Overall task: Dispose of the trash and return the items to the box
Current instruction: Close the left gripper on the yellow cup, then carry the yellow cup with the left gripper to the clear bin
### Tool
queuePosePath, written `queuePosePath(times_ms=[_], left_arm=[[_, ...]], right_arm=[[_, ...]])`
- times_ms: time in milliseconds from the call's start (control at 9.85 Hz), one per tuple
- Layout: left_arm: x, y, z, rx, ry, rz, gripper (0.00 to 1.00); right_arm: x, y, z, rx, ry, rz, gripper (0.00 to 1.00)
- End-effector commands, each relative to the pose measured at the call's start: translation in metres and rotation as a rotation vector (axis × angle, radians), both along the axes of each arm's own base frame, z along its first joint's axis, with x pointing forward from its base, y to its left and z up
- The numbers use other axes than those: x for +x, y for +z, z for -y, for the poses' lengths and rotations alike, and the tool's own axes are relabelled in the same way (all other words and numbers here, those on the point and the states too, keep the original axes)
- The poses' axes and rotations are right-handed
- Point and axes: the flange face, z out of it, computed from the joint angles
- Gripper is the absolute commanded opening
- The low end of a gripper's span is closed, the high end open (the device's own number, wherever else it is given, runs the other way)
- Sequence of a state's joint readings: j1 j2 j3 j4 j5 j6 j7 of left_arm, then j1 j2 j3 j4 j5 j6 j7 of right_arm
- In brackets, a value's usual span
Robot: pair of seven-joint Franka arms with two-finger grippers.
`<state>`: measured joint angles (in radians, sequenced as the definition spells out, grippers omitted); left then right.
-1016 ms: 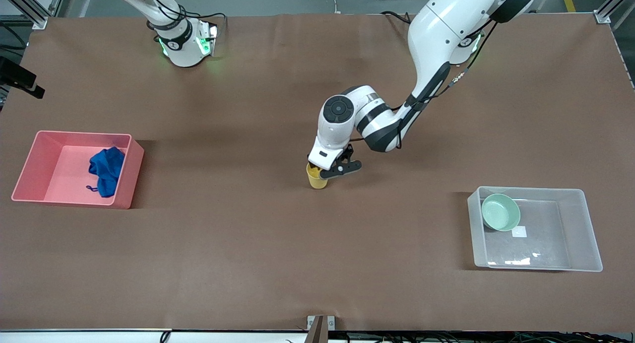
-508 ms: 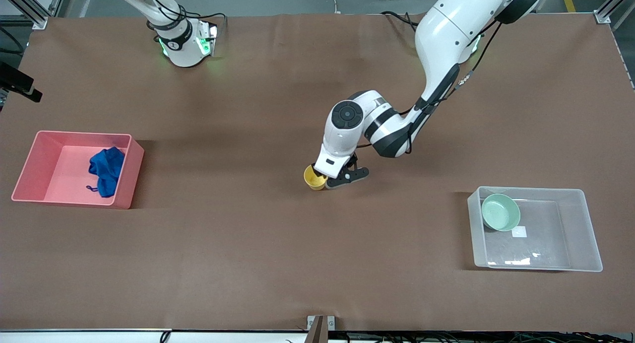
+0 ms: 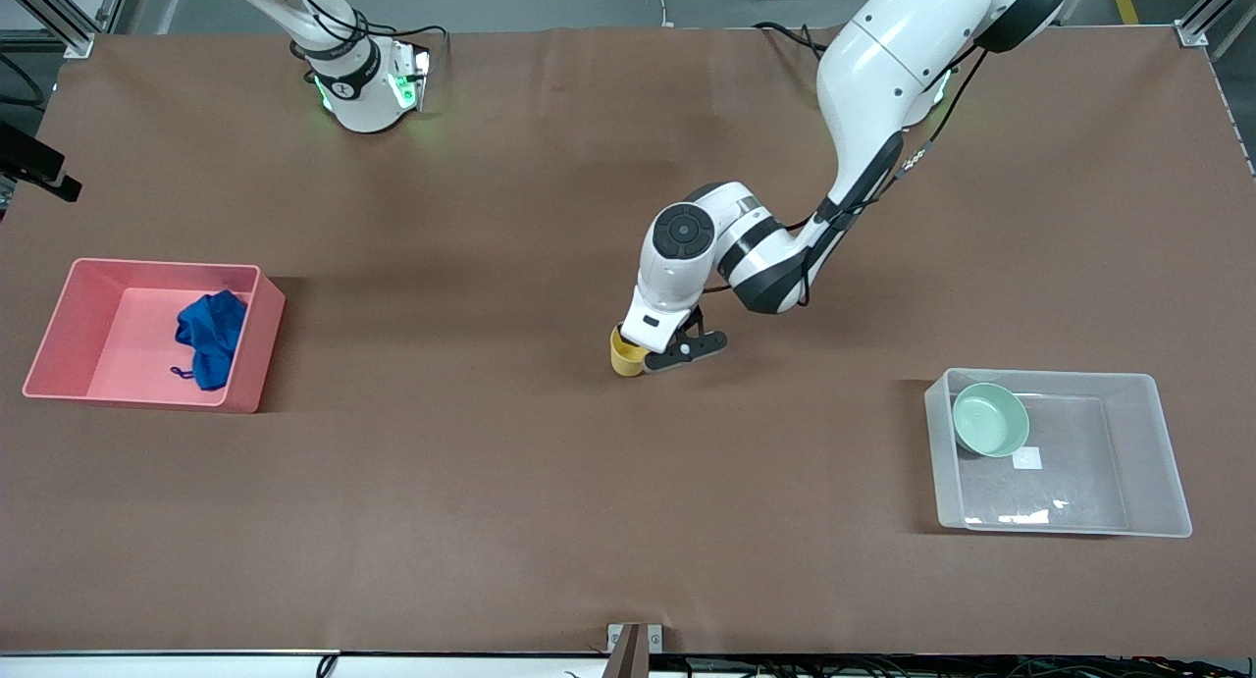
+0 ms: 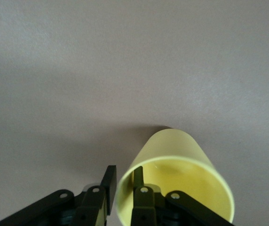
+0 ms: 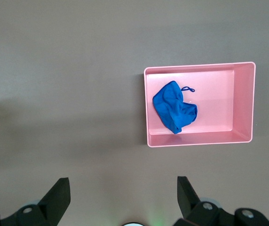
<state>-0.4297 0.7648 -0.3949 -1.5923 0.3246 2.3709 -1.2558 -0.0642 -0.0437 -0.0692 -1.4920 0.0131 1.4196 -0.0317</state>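
Brown counter (image 3: 491,482) seen from above, arm bases along the top edge.

Left tool (image 3: 643,356) low over the middle of the counter, closing on the rim of the yellow cup (image 3: 625,354): one finger inside the cup, the other outside its wall. In the left wrist view, cup (image 4: 177,181) tilted, mouth toward the camera, wall between the dark fingers (image 4: 141,200), not yet pinched. Cannot tell whether the cup's base touches the counter.

Clear box (image 3: 1148,452) toward the left arm's end of the counter, nearer the front camera than the cup and well apart from it. Inside, mint-green bowl (image 3: 990,419) leaning in the corner closest to the cup, just beside a small white label (image 3: 1026,457) on the box floor.

Pink bin (image 3: 69,335) toward the right arm's end. Blue rag (image 3: 209,338) bunched inside, against the wall facing the middle of the counter, thin loop trailing on the bin floor.

Right arm waiting, folded up near its base. Right tool (image 5: 120,197) high over the counter, fingers spread wide apart, holding nothing. From the right wrist view, bin (image 5: 245,101) and rag (image 5: 174,107) visible below.
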Motion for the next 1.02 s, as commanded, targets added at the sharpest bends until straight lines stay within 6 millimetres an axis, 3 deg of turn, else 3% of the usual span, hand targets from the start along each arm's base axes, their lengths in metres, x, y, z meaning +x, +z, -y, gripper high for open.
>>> queuePosePath(times_ms=[0,102,305,508,711,914], left_arm=[[0.000,-0.020,0.002,0.009,0.001,-0.006,0.00],[0.003,-0.015,0.004,0.003,0.000,0.005,0.00],[0.018,0.025,0.002,0.025,0.009,0.029,0.00],[0.044,0.093,-0.029,0.091,0.041,0.041,0.00],[0.083,0.149,-0.106,0.131,0.002,0.027,0.00],[0.121,0.180,-0.202,0.141,-0.071,-0.012,0.00]], right_arm=[[0.000,0.002,0.005,-0.005,0.001,-0.004,1.00],[-0.002,0.001,0.004,-0.003,0.002,-0.016,1.00],[-0.002,0.001,0.004,-0.003,0.002,-0.019,1.00],[-0.002,0.001,0.003,-0.003,0.003,-0.019,1.00],[-0.002,0.001,0.003,-0.003,0.002,-0.021,1.00],[-0.002,0.001,0.003,-0.003,0.002,-0.021,1.00]])
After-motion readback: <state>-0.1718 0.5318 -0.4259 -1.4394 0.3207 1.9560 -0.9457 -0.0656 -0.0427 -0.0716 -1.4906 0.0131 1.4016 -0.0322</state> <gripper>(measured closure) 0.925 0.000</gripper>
